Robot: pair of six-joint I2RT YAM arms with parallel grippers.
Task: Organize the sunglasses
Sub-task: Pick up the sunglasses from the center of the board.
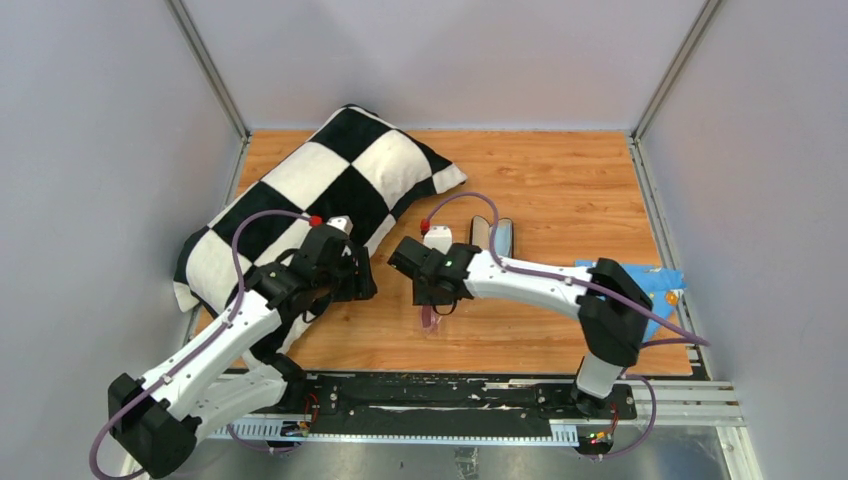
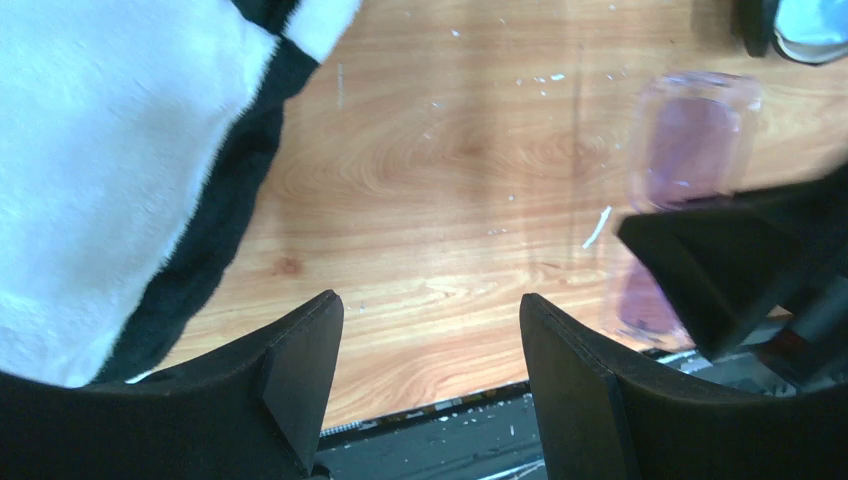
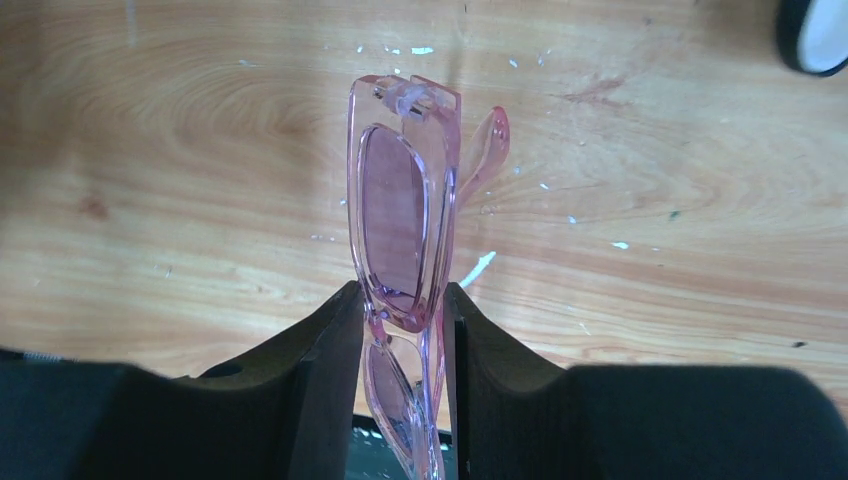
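Right now the sunglasses (image 3: 400, 210) are clamped edge-on between the right jaws, pinched near the middle of the folded frame, with one lens standing out past the jaw tips and the other lens back between the jaws, all of it over the wooden worktop (image 1: 560, 190). The frame is slim, translucent pinkish-purple plastic with rounded rectangular lenses, smooth and glossy. One curved temple tip splays out slightly on the right side of the jaws. The main risk, as I judge it, is that so narrow a hold on slick plastic lets the pair pivot or slide out during a swing. Harder squeezing could strain the hinge or a lens. The splayed temple could also catch on the rim of the dark glasses case (image 1: 485, 235), which lies beyond the right jaws. The left jaws stand apart and empty, with a soft, plush black-and-white checked pillow (image 2: 110, 170) on their left and the right jaws close on their right, so a careless move could knock the two together.
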